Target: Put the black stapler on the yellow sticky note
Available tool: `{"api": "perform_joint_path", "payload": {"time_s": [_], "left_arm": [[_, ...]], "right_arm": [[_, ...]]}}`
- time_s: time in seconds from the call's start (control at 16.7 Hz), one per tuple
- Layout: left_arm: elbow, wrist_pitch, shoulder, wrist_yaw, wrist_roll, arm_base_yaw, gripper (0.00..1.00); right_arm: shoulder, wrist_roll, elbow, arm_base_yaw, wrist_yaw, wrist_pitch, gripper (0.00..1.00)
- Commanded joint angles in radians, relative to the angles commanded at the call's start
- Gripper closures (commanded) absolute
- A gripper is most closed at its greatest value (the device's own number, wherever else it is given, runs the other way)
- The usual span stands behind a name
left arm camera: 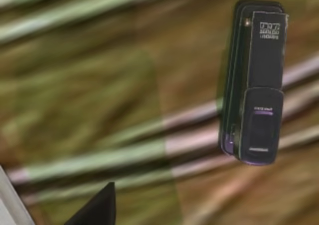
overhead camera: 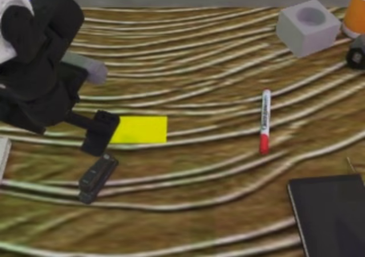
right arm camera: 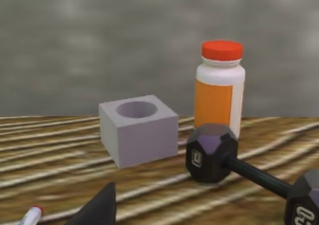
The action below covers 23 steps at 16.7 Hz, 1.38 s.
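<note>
Lower left of top view: black stapler (overhead camera: 97, 178) lay untouched below yellow sticky note (overhead camera: 140, 129). Left gripper (overhead camera: 100, 133) above it, jaw state unclear. Best centred over stapler's middle, gripped across its narrow width.

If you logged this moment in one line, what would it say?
left gripper: above note's left end | stapler: on table, untouched, near note | right arm: out of top view

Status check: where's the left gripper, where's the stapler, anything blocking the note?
Left gripper above note's left edge, holding nothing. Black stapler on table, just below yellow sticky note, apart from it. Right arm out of top view. Note clear otherwise; red marker well right.
</note>
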Motion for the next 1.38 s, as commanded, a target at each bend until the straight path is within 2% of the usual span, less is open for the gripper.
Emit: {"api": "perform_joint_path", "payload": {"time_s": [0.24,0.66,0.84,1.2,1.38], "left_arm": [[0.123,-0.092,0.147,0.001,0.005,-0.034,0.0],[0.132,-0.097,0.163,0.001,0.005,-0.034,0.0],[0.085,-0.029,0.19,0.001,0.009,-0.035,0.0],[-0.074,0.241,0.292,0.002,0.012,-0.034,0.0],[-0.101,0.281,0.31,0.002,0.013,-0.033,0.0]], "right_arm": [[0.0,0.0,0.0,0.0,0.0,0.0,0.0],[0.0,0.0,0.0,0.0,0.0,0.0,0.0],[0.0,0.0,0.0,0.0,0.0,0.0,0.0],[0.0,0.0,0.0,0.0,0.0,0.0,0.0],[0.0,0.0,0.0,0.0,0.0,0.0,0.0]]}}
